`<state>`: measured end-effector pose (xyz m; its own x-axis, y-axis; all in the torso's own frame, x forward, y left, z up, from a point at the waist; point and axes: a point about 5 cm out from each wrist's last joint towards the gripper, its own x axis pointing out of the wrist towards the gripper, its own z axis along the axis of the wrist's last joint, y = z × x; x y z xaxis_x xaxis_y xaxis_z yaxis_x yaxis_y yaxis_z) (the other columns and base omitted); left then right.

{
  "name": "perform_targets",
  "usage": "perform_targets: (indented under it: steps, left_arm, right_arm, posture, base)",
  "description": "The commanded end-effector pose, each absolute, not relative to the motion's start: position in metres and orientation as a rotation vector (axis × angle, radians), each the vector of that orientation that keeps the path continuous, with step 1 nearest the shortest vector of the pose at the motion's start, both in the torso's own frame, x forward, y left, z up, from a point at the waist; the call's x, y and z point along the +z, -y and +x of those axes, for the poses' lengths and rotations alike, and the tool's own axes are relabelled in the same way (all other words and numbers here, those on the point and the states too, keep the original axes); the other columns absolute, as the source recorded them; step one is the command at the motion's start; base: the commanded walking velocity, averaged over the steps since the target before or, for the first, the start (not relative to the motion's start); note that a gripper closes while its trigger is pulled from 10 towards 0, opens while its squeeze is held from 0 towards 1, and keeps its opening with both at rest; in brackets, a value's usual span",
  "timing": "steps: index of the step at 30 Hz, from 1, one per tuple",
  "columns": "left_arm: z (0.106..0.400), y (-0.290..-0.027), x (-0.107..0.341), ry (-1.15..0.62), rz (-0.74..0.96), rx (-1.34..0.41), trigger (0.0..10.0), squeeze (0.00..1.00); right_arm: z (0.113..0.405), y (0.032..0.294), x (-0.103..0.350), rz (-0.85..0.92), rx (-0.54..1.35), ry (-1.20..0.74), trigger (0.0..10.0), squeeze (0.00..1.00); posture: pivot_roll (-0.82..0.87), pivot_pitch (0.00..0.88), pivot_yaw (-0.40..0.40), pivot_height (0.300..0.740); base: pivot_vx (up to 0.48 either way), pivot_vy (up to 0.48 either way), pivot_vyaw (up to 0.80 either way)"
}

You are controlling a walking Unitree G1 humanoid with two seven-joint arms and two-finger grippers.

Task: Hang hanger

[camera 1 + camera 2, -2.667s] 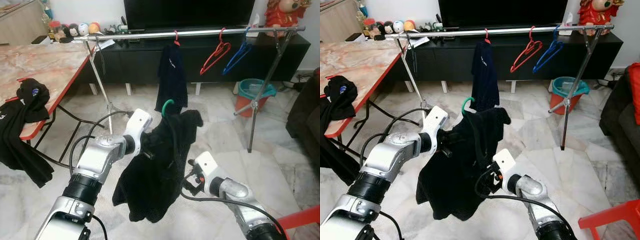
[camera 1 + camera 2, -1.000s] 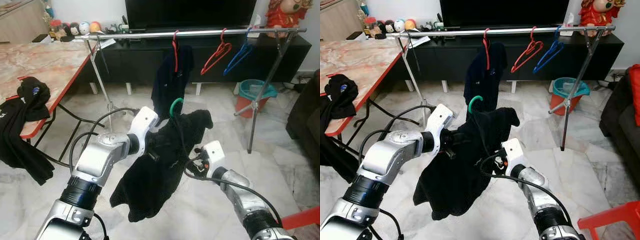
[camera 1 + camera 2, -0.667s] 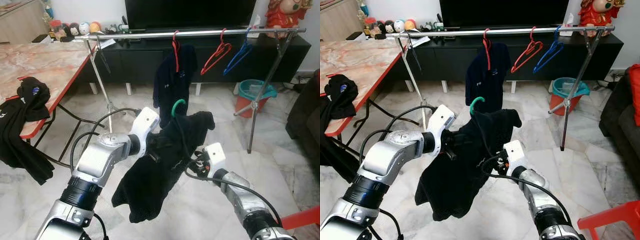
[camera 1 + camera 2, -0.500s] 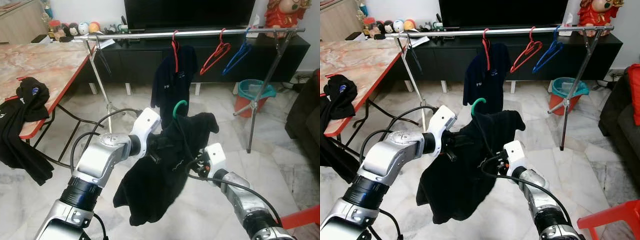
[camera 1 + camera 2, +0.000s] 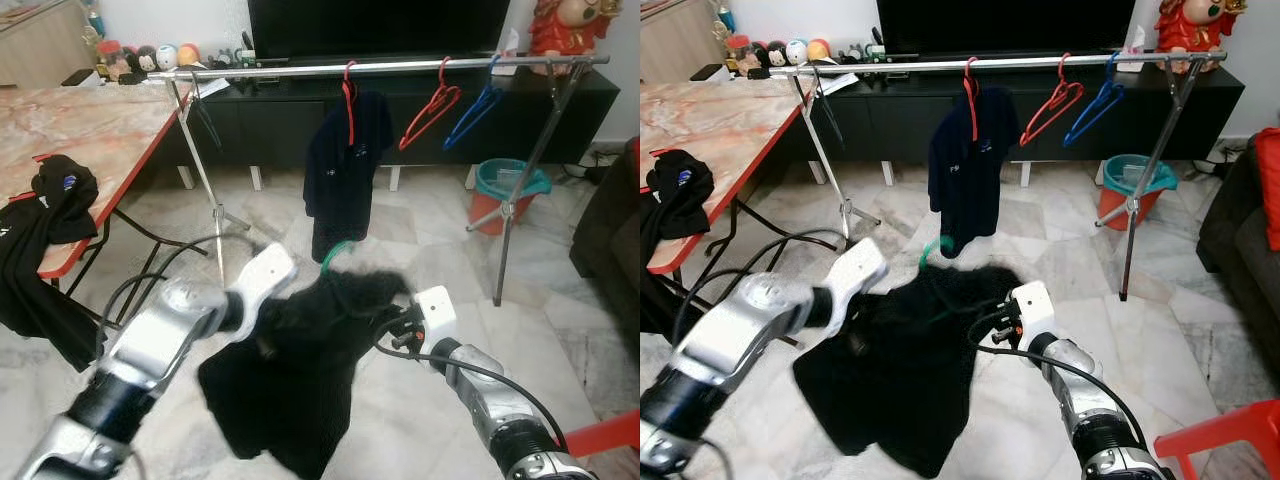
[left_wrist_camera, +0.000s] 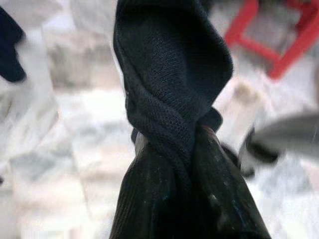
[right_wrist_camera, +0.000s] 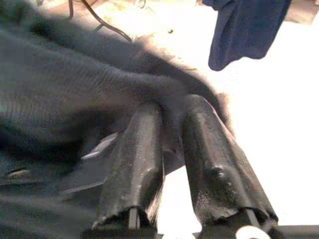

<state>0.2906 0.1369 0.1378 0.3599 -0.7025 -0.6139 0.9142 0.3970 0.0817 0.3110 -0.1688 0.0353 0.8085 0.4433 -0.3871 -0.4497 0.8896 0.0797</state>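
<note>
- Compared with half a second ago, the black garment and its green hanger have dropped lower beneath the clothes rail; the left arm is motion-blurred.
- Left pincer: clamped on a bunched fold of the garment, on the side of the rail's bench end.
- Right pincer: fingers narrow, pinching garment cloth, below the rail's midsection.
- Task item location: well below the rail, in front of the navy shirt hanging from a red hanger.
- Orientation: the hook points up toward the rail; the hanger's long axis appears roughly parallel to the rail, though cloth hides its shoulders.
- Risk: both grips hold fabric, not the hanger itself. The hanger may slip out of the garment.
- Risk: while being raised, the hook may snag the navy shirt.
</note>
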Motion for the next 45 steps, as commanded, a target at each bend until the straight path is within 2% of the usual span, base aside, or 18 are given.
perform_targets:
  steps: [1,3,8,14,15,16,21,22,23,24,26,30,34,36,41,45]
  left_arm:
    - [0.286,-0.137,0.144,-0.503,0.512,-1.155,10.0,0.00]
    - [0.280,-0.143,0.148,-0.475,0.523,-1.225,10.0,0.00]
    - [0.277,-0.153,0.152,-0.463,0.567,-1.278,10.0,0.00]
    - [0.293,-0.154,0.152,-0.436,0.598,-1.149,10.0,0.00]
    - [0.293,-0.152,0.151,-0.425,0.589,-1.147,10.0,0.00]
    - [0.296,-0.147,0.148,-0.415,0.562,-1.122,10.0,0.00]
    - [0.300,-0.138,0.141,-0.424,0.521,-1.054,10.0,0.00]
    - [0.304,-0.134,0.136,-0.441,0.490,-0.996,10.0,0.00]
    - [0.307,-0.132,0.133,-0.456,0.461,-0.947,10.0,0.00]
    - [0.309,-0.130,0.132,-0.459,0.447,-0.924,10.0,0.00]
    - [0.311,-0.129,0.131,-0.461,0.430,-0.904,10.0,0.00]
    - [0.317,-0.118,0.133,-0.458,0.362,-0.871,10.0,0.00]
    - [0.319,-0.116,0.134,-0.460,0.355,-0.857,10.0,0.00]
    - [0.325,-0.112,0.135,-0.464,0.331,-0.814,10.0,0.00]
    - [0.328,-0.108,0.136,-0.471,0.309,-0.791,10.0,0.00]
    - [0.329,-0.107,0.137,-0.469,0.301,-0.787,10.0,0.00]
  right_arm:
    - [0.315,0.167,0.039,-0.037,0.490,-0.402,0.0,0.00]
    - [0.315,0.168,0.038,-0.047,0.495,-0.411,0.0,0.00]
    - [0.314,0.169,0.037,-0.062,0.500,-0.427,0.0,0.00]
    - [0.312,0.167,0.033,-0.081,0.509,-0.450,0.0,0.00]
    - [0.312,0.167,0.033,-0.084,0.507,-0.450,8.6,0.00]
    - [0.312,0.166,0.033,-0.084,0.503,-0.450,10.0,0.00]
    - [0.310,0.167,0.038,-0.069,0.531,-0.422,10.0,0.00]
    - [0.309,0.169,0.044,-0.062,0.551,-0.394,10.0,0.76]
    - [0.309,0.170,0.048,-0.050,0.564,-0.371,10.0,0.76]
    - [0.308,0.170,0.052,-0.047,0.584,-0.355,10.0,1.00]
    - [0.307,0.169,0.055,-0.046,0.611,-0.339,10.0,1.00]
    - [0.291,0.152,0.071,-0.032,0.865,-0.291,10.0,1.00]
    - [0.286,0.148,0.072,-0.040,0.931,-0.297,10.0,1.00]
    - [0.275,0.144,0.070,-0.062,1.038,-0.348,10.0,1.00]
    - [0.259,0.149,0.062,-0.118,1.133,-0.449,10.0,1.00]
    - [0.262,0.155,0.061,-0.141,1.092,-0.460,10.0,1.00]
  posture:
    - [0.05,0.000,0.019,0.740]
    - [0.05,0.000,0.018,0.740]
    - [0.05,0.000,0.015,0.740]
    - [0.05,0.000,0.016,0.740]
    - [0.05,0.000,0.017,0.740]
    - [0.05,0.000,0.018,0.740]
    - [0.04,0.000,0.023,0.740]
    - [0.03,0.000,0.026,0.740]
    - [0.03,0.000,0.026,0.740]
    - [0.03,0.000,0.025,0.740]
    - [0.02,0.000,0.025,0.740]
    - [0.02,0.000,0.022,0.740]
    - [0.02,0.000,0.020,0.740]
    - [0.02,0.000,0.014,0.740]
    - [0.02,0.000,0.008,0.740]
    - [0.02,0.000,0.006,0.740]
  base:
    - [0.000,0.000,0.00]
    - [0.000,0.000,0.00]
    - [0.000,0.000,0.00]
    - [0.000,0.000,0.00]
    - [0.000,0.000,0.00]
    - [0.000,0.000,0.00]
    - [0.000,0.000,0.00]
    - [0.000,0.000,0.00]
    - [0.000,0.000,0.00]
    - [0.000,0.000,0.00]
    - [0.000,0.000,0.00]
    - [0.000,0.000,0.00]
    - [0.000,0.000,0.00]
    - [0.000,0.000,0.00]
    - [0.000,0.000,0.00]
    - [0.000,0.000,0.00]
